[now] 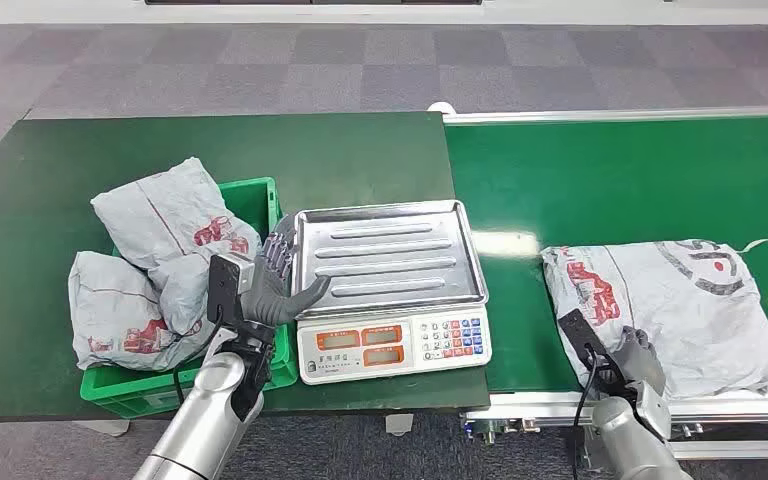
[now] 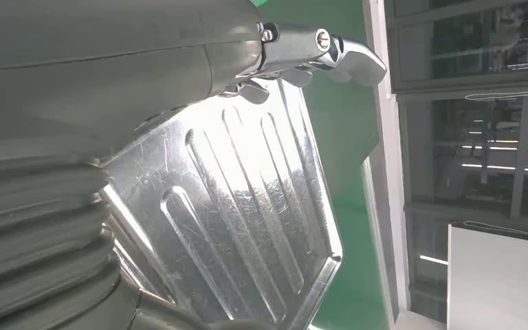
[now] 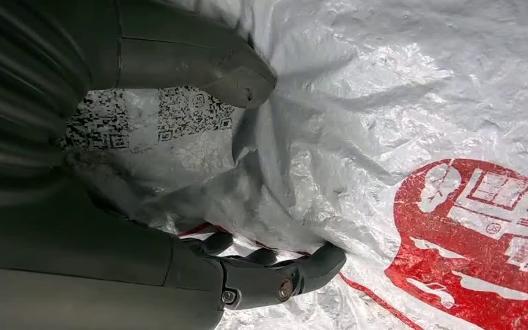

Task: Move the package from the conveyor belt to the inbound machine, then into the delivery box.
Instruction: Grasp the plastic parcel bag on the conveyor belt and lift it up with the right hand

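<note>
The right robot hand (image 1: 636,358) closes on the near edge of the grey package (image 1: 670,300) lying on the green conveyor belt (image 1: 600,180) at lower right of the frame, thumb and fingers (image 3: 302,271) bunching the film; the left robot hand (image 1: 278,285), fingers spread and empty, rests by the scale's steel tray (image 1: 390,250) at centre; a firmer gather of plastic looks wise before lifting, lest it slip.

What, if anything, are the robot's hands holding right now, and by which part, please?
The right hand pinches a fold of the grey package at its near edge, by the printed code label. The left hand holds nothing, hovering beside the scale tray.
</note>
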Robot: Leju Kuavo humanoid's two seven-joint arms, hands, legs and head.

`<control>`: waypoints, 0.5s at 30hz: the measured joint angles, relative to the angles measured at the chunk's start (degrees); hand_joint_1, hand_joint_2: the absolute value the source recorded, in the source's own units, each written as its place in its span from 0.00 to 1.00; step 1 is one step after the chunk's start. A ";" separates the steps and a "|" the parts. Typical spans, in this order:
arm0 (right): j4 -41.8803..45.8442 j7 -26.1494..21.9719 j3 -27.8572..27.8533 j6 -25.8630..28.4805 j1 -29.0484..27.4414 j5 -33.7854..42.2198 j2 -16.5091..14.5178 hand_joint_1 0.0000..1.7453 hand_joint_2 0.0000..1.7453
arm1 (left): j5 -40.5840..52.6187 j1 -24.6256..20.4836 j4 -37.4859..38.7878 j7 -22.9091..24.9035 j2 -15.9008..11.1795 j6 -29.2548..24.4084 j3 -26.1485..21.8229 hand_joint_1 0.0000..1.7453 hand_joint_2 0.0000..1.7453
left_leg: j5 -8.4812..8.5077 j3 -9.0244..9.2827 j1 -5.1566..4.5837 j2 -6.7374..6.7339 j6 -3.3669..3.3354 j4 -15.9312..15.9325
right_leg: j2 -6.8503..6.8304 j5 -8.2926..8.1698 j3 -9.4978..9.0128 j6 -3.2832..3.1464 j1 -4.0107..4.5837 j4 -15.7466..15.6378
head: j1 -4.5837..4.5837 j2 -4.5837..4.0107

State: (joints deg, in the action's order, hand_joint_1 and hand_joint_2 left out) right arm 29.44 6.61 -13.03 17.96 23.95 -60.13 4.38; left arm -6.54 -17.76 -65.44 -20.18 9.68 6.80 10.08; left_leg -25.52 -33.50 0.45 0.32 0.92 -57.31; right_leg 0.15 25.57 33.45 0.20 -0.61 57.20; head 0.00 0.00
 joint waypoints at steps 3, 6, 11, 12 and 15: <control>-0.43 -0.11 0.00 0.34 0.15 -0.03 -0.19 1.00 1.00 | 0.00 0.06 -0.19 0.14 0.00 0.00 0.00 0.00 1.00 | 0.00 0.02 0.00 0.00 0.00 0.00 | 0.01 0.00 -0.02 0.00 0.00 -0.02 | 0.00 0.00; -0.92 -0.12 0.00 0.52 0.44 -0.23 -0.33 1.00 1.00 | 0.00 0.16 -0.40 0.32 0.00 0.00 -0.03 0.00 1.00 | 0.01 0.05 0.00 0.00 -0.01 -0.01 | 0.00 -0.01 -0.07 0.01 0.00 -0.03 | 0.00 0.00; -1.51 -1.24 -0.01 1.35 0.98 0.24 -0.40 1.00 1.00 | 0.01 0.45 -0.68 0.62 0.01 0.00 -0.23 0.00 1.00 | 0.01 0.07 0.00 0.00 -0.01 -0.03 | 0.01 -0.01 -0.08 0.01 0.02 -0.03 | 0.00 0.00; -1.58 -1.80 -0.01 1.73 1.01 0.47 -0.45 1.00 1.00 | 0.03 0.51 -0.80 0.70 0.01 0.00 -0.26 0.00 1.00 | 0.01 0.06 0.00 0.00 -0.01 -0.03 | 0.01 -0.01 -0.07 0.01 0.02 -0.03 | 0.00 0.00; -1.64 -3.23 -0.02 2.70 1.06 0.97 -0.74 1.00 1.00 | 0.17 0.60 -1.14 0.86 0.08 0.00 -0.28 0.00 1.00 | 0.01 0.04 0.01 0.00 -0.01 -0.03 | 0.02 0.00 -0.03 0.00 0.03 -0.02 | 0.00 0.00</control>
State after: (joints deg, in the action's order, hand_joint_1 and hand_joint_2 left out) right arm 27.80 3.38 -13.05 20.66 25.01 -59.16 3.64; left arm -6.37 -17.16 -66.58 -19.33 9.76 6.80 9.79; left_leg -25.51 -33.46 0.46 0.32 0.91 -57.34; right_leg 0.16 25.57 33.42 0.21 -0.58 57.17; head 0.00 0.00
